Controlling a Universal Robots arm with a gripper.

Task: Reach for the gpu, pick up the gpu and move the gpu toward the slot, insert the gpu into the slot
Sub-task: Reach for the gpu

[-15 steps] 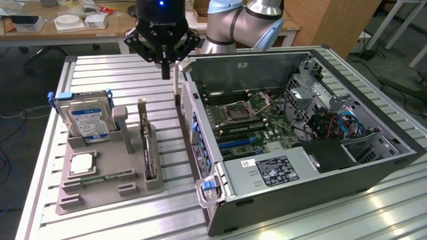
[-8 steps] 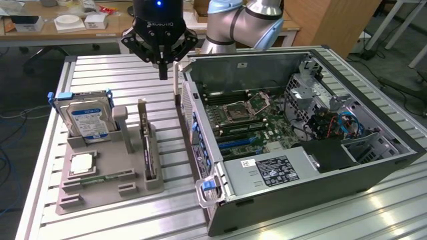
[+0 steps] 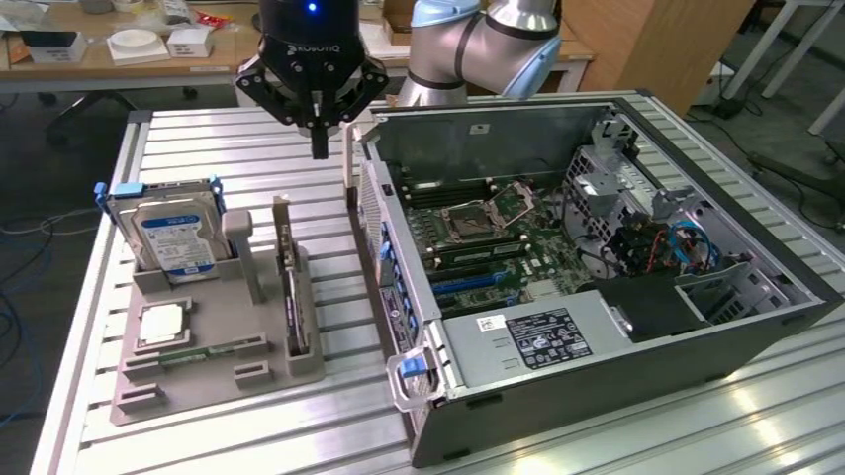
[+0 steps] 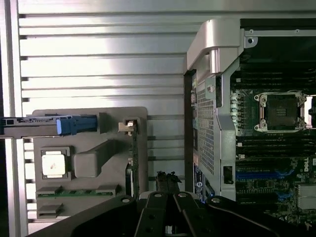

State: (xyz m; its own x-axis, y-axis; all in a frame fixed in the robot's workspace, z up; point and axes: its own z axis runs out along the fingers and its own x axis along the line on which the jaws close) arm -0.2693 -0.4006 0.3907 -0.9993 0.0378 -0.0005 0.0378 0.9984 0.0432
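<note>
Ribbed aluminium slats form the surface (image 3: pixel 237 148), glossy and streaked with glare. In the lower left of the exterior view a matte grey moulded holder (image 3: pixel 212 386) with blocky slots rests on it. The gpu (image 3: pixel 295 297) stands on edge in the holder's slot nearest the case. It is a thin dark card seen almost edge-on, so its face is hard to make out, and its narrow silver bracket rises at the far end. A silver hard drive (image 3: pixel 169 237) with a blue label stands upright in the same holder, while a square metal-capped chip (image 3: pixel 158 323) lies flat and a green memory stick (image 3: pixel 198 352) stands on its long edge. The black pincer (image 3: pixel 319 146) hangs in the upper middle of the frame, above and behind the gpu and apart from it, its fingers pressed together on nothing. At the right lies an open black computer case (image 3: pixel 660 346). Its green motherboard (image 3: pixel 528 242) is partly hidden by cables and a metal cage, and the arm is cut off by the frame's top edge.
</note>
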